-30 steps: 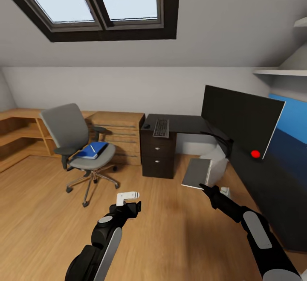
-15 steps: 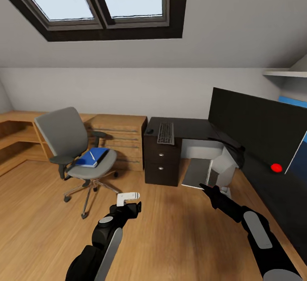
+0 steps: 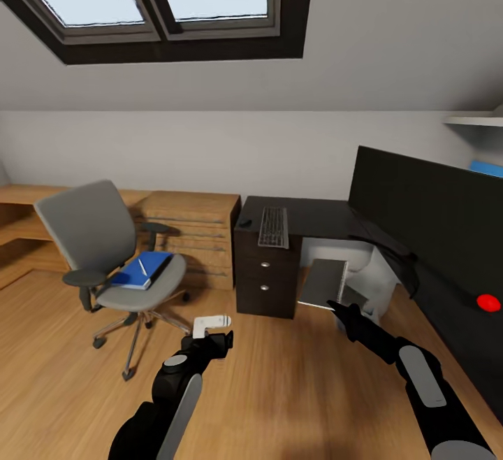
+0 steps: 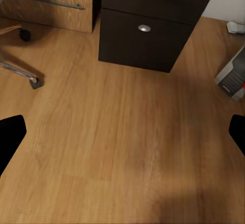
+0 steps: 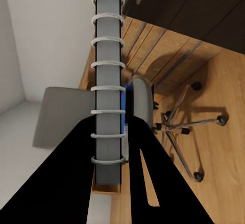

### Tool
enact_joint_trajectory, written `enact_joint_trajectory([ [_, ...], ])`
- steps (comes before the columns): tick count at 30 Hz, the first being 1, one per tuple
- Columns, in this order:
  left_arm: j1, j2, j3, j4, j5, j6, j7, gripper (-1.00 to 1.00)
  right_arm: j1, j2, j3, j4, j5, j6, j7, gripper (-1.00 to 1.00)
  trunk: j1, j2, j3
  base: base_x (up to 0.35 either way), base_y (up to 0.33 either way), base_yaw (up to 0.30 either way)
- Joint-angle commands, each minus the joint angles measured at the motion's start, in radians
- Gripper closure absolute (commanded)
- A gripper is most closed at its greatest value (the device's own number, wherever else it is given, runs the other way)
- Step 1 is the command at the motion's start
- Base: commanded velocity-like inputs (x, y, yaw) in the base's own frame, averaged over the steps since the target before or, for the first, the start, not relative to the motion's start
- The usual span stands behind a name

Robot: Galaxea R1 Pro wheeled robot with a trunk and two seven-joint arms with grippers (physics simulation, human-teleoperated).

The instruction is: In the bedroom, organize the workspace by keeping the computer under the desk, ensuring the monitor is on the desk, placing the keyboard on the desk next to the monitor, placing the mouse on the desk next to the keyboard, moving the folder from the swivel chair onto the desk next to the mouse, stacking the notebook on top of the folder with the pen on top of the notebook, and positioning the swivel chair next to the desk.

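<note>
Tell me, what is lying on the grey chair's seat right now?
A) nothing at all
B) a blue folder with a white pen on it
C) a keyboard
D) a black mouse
B: the blue folder lies on the swivel chair seat, with the thin white pen on top.

Notebook [image 3: 323, 283], grey with pale spiral binding, was held off the floor, tilted, near the desk [image 3: 314, 217]. Keyboard [image 3: 273, 226] and small black mouse [image 3: 244, 223] lay on the black desktop; monitor [image 3: 426, 214] stood on its right wing. Blue folder [image 3: 143, 269] with white pen [image 3: 142, 266] on top rested on the grey swivel chair [image 3: 112, 257].
</note>
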Motion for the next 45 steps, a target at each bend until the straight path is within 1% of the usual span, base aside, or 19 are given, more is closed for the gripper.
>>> enact_joint_trajectory([
  [1,-0.001,0.000,-0.001,-0.001,0.011,0.003,0.009,-1.00,-0.001,0.000,-0.003,0.000,-0.004,0.007,0.005,1.00,0.001,-0.001,-0.001,0.325,0.000,0.000],
  [6,-0.001,-0.001,-0.004,0.006,0.011,0.003,0.009,-1.00,-0.001,-0.005,-0.004,0.000,-0.004,0.007,0.005,1.00,0.001,-0.001,-0.001,0.325,0.000,0.000],
  [12,-0.001,-0.001,-0.022,0.012,0.011,0.003,0.010,-1.00,-0.001,-0.003,-0.006,0.001,-0.004,0.005,0.001,1.00,0.001,-0.001,-0.001,0.325,0.000,0.000],
  [25,-0.001,0.000,-0.023,0.013,0.011,0.002,0.011,-1.00,-0.001,-0.003,-0.010,0.002,-0.004,0.002,-0.001,1.00,0.001,-0.001,-0.001,0.325,0.000,0.000],
  [28,-0.001,0.001,-0.023,0.012,0.012,0.002,0.010,-1.00,-0.001,-0.002,-0.012,0.013,-0.005,-0.028,-0.002,1.00,0.001,-0.001,-0.001,0.325,0.000,0.000],
  [29,-0.001,0.001,-0.023,0.011,0.012,0.001,0.010,-1.00,-0.001,-0.001,-0.012,0.020,-0.005,-0.051,-0.002,1.00,0.001,-0.001,-0.001,0.325,0.000,0.000],
  [30,-0.001,0.002,-0.023,0.009,0.012,0.001,0.010,-1.00,-0.001,-0.001,-0.011,0.030,-0.007,-0.120,-0.003,1.00,0.001,-0.001,-0.001,0.325,0.000,0.000],
  [31,-0.001,0.002,-0.022,0.009,0.012,0.001,0.010,-1.00,-0.001,-0.002,-0.011,0.032,-0.007,-0.145,-0.003,1.00,0.001,-0.001,-0.001,0.325,0.000,0.000],
  [34,-0.001,0.002,-0.022,0.008,0.012,0.001,0.010,-1.00,-0.001,-0.002,-0.011,0.034,-0.009,-0.186,-0.003,1.00,0.001,-0.001,-0.001,0.325,0.000,0.000],
  [35,-0.001,0.002,-0.021,0.008,0.012,0.001,0.009,-1.00,-0.002,-0.003,-0.010,0.034,-0.018,-0.216,-0.004,1.00,0.001,-0.001,-0.001,0.325,0.000,0.000],
  [37,-0.001,0.002,-0.020,0.008,0.012,0.001,0.009,-1.00,-0.004,-0.003,-0.010,0.035,-0.025,-0.229,-0.004,1.00,0.001,-0.001,-0.001,0.325,0.000,0.000],
  [39,-0.001,0.002,-0.019,0.008,0.012,0.001,0.009,-1.00,-0.010,-0.003,-0.008,0.036,-0.041,-0.244,-0.028,1.00,0.001,-0.001,-0.001,0.325,0.000,0.000],
  [41,-0.001,0.003,-0.018,0.007,0.012,0.001,0.009,-1.00,-0.019,-0.004,-0.012,0.062,-0.064,-0.247,-0.046,1.00,0.001,-0.001,-0.001,0.325,0.000,0.000],
  [42,-0.001,0.003,-0.018,0.007,0.012,0.001,0.009,-1.00,-0.026,-0.005,-0.020,0.076,-0.084,-0.247,-0.054,1.00,0.001,-0.001,-0.001,0.325,0.000,0.000],
  [45,-0.001,0.003,-0.018,0.007,0.012,0.001,0.009,-1.00,-0.037,-0.007,-0.051,0.098,-0.193,-0.241,-0.069,1.00,0.001,-0.001,-0.001,0.325,0.000,0.000],
])
